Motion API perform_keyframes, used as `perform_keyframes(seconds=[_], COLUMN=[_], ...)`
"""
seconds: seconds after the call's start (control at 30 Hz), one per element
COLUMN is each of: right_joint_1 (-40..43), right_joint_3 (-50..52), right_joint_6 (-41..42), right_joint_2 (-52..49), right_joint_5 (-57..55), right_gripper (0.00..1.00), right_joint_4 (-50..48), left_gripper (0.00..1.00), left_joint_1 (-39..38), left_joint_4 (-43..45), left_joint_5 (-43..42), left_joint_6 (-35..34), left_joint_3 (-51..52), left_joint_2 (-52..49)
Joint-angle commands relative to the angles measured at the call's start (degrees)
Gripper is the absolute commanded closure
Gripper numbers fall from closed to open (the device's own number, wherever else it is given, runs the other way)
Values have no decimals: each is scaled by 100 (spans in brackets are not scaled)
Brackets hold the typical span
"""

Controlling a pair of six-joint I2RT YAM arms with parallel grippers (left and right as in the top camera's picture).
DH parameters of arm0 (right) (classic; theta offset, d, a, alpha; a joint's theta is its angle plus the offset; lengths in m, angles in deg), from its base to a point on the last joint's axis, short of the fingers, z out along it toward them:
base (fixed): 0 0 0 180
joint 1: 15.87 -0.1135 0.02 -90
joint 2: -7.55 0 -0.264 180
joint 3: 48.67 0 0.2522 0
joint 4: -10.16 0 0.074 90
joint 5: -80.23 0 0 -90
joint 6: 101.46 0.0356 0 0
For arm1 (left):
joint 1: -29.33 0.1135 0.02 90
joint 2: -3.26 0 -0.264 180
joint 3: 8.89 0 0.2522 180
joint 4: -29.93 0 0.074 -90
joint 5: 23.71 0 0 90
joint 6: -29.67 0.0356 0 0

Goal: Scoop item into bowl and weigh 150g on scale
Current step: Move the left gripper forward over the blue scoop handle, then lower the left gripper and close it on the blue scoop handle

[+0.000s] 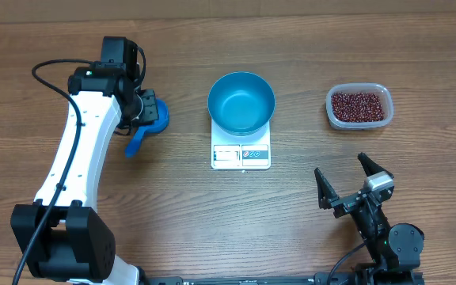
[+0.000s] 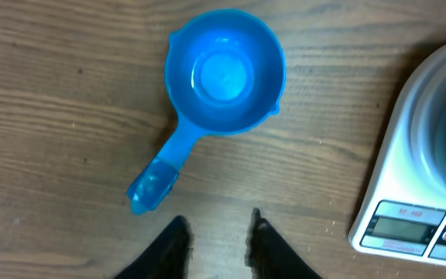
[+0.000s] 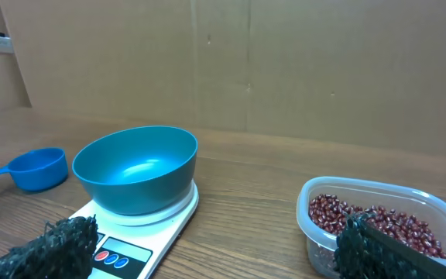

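**A:** What is the left claw (image 2: pixel 217 225) doing?

**B:** It is hovering with its fingers (image 2: pixel 169 252) parted a little, gripping nothing. The blue scoop (image 2: pixel 224 74) is lying empty just ahead of it. Its handle (image 2: pixel 161 167) is pointing back toward the fingertips, probably so it is easy to pinch.

**A:** And farther out?

**B:** Off to that claw's right, the scale (image 2: pixel 409 217) is sitting on the table (image 2: pixel 53 116) and carrying the bowl (image 1: pixel 241 103), so anything tipped in is getting weighed at once. The bowl is looking empty.

**A:** Where are the beans (image 1: pixel 359 105)?

**B:** They are lying in the clear tub (image 1: pixel 330 108), beyond the bowl from that claw. The tub is sitting ahead of the right claw (image 1: pixel 340 163), which is standing wide open and holding nothing.
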Motion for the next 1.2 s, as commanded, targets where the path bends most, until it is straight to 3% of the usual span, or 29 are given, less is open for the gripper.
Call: perform_keyframes(seconds=[0.0,0.07,0.27,0.4,0.5,0.67,0.97,1.0,1.03,1.07,1.1,1.17], right_joint_1=[-48,-48,-48,-48,-48,-48,-48,-48,-48,-48,-48,-48], right_joint_3=[59,59,59,59,59,59,59,59,59,59,59,59], right_joint_6=[-9,-9,-9,-9,-9,-9,-9,-9,-9,-9,-9,-9], right_joint_2=[57,57,57,57,57,57,57,57,57,57,57,57], right_joint_5=[-55,-55,-55,-55,-57,-55,-55,-55,-55,-55,-55,-55], right_gripper=[0,0,0,0,0,0,0,0,0,0,0,0], right_joint_4=[-31,-31,-31,-31,-31,-31,-31,-31,-31,-31,-31,-31], left_gripper=[57,55,14,2,1,0,0,4,26,84,96,96], left_joint_1=[24,24,22,22,22,22,22,22,22,22,24,26], left_joint_4=[-31,11,-50,-92,35,302,369,398,407,415,411,455], left_joint_5=[13,13,11,11,-37,-586,-586,-586,-588,-584,-586,-538], left_joint_6=[-52,-52,-50,-42,31,750,748,750,750,750,750,754], left_joint_3=[-50,-50,74,466,804,1123,1128,1128,1128,1128,1128,1128], left_joint_2=[-52,-52,-52,-52,-52,-52,-52,-52,-52,-52,-52,-52])
